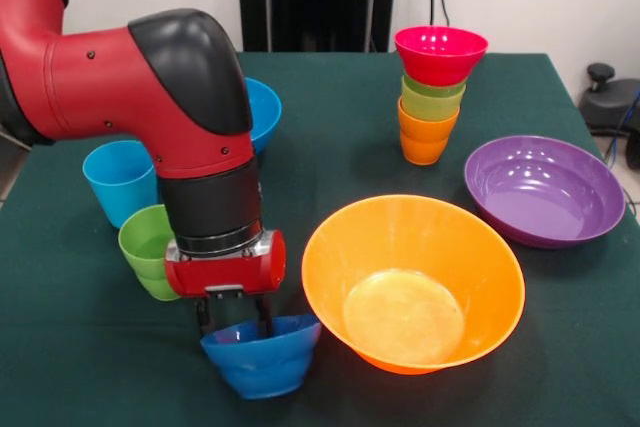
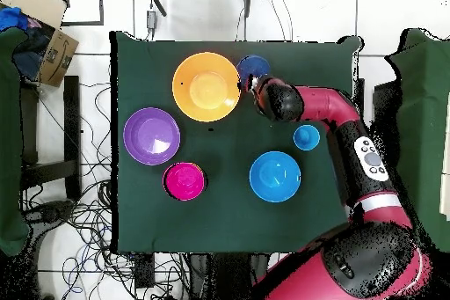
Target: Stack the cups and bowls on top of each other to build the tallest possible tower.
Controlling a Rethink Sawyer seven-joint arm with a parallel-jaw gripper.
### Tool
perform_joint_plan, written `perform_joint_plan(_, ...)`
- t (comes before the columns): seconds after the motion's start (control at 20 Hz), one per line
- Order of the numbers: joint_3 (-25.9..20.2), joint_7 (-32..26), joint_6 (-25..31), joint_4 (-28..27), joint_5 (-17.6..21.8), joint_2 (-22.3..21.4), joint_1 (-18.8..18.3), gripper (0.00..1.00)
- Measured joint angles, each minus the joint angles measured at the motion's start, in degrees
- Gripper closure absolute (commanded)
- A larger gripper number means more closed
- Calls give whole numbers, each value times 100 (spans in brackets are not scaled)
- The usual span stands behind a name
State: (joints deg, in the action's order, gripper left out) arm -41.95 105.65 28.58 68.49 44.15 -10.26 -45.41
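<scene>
Tower (image 1: 432,107): orange cup lowest, then yellow, green, red bowl on top; well apart from the jaws, across the table. Small blue bowl (image 1: 262,354): directly at the jaws, its rim between the fingers. Gripper (image 1: 233,322): one finger dips into this bowl; open, not gripping it. Large orange bowl (image 1: 412,282): just beside the jaws. Purple bowl (image 1: 545,190): beyond it. Green cup (image 1: 149,250), light blue cup (image 1: 119,180), second blue bowl (image 1: 263,112): behind the arm (image 1: 130,82).

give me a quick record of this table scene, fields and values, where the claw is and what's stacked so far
claw: reaching down into the small blue bowl, fingers over its rim
tower: orange cup at the bottom, green cups above, red bowl on top
large orange bowl: beside the small blue bowl
purple bowl: alone
loose cups: light blue cup, green cup
</scene>
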Motion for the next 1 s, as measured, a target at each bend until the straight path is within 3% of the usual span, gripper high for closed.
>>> perform_joint_plan(0.85,-205,0,-452,22,-36,88,-223,0)
perform_joint_plan(0.9,-232,0,-532,26,-42,97,-269,100)
perform_joint_plan(1.0,-237,0,-555,28,-46,99,-279,100)
